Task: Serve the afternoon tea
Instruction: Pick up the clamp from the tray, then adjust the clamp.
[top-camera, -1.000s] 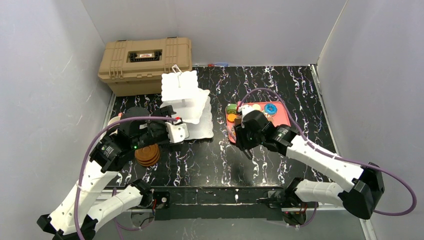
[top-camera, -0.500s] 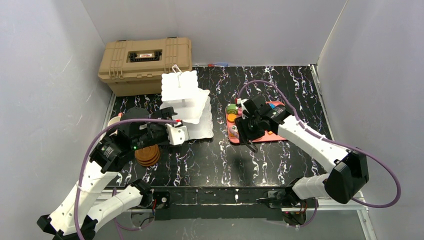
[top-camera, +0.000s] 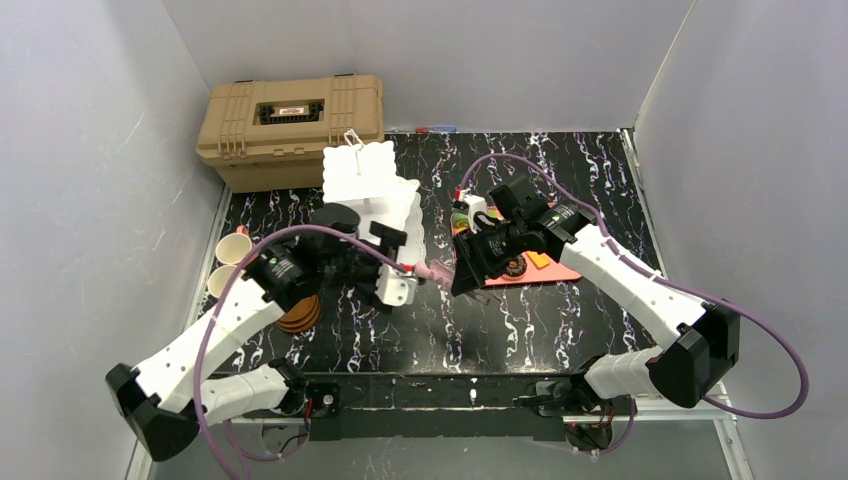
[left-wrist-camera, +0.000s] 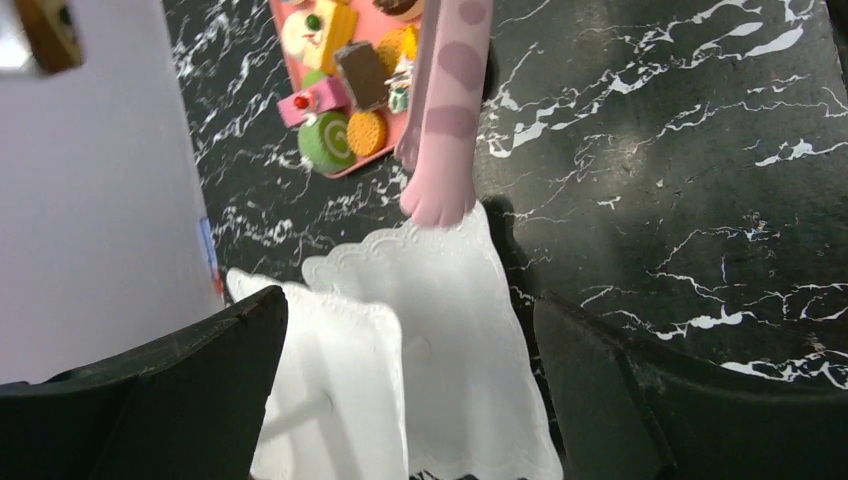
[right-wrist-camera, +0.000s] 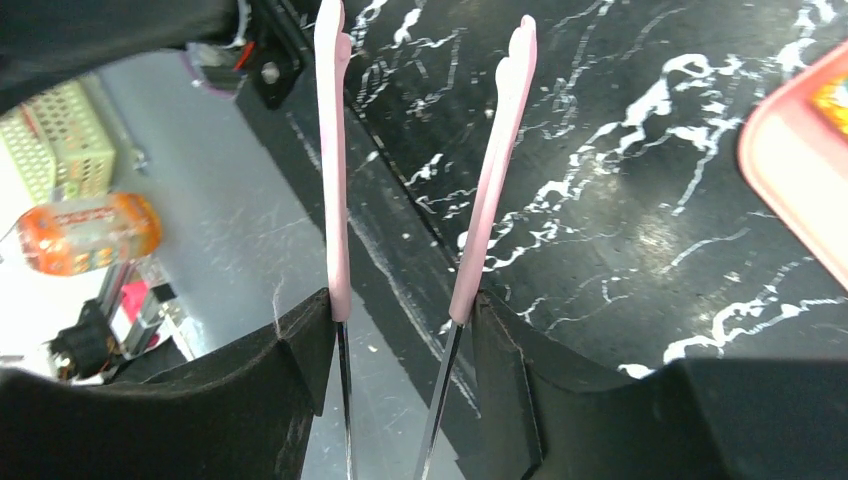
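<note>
Tongs sit clamped in right gripper; left gripper gapes wide, stand partly cropped.

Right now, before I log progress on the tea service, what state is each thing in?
left gripper: open, empty.
right gripper: part open, holding pink tongs.
pink tongs: tips apart, nothing between them.
tiered stand: upright, visible plates bare.
pink tray: loaded with pastries.
saucers: stacked, off the stand.
hard case: lid shut.
</note>
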